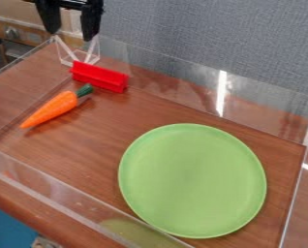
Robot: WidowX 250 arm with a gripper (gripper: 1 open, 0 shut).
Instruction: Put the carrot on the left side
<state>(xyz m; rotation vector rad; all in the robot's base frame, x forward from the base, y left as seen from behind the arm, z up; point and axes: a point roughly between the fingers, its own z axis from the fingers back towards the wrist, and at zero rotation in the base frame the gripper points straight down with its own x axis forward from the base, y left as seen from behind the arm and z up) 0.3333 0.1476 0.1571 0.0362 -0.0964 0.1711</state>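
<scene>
The orange carrot (53, 108) with its dark green stub lies flat on the left part of the reddish-brown tabletop (131, 114), its tip pointing toward the front left. My gripper (70, 33) hangs at the top left, above and behind the carrot, pointing down. Its two black fingers stand apart with nothing between them. It is well clear of the carrot and hovers just behind and above the red block (100, 77).
A round light-green plate (193, 179) fills the right front of the table. The red rectangular block sits near the back left wall. Clear acrylic walls (223, 92) border the tabletop on all sides.
</scene>
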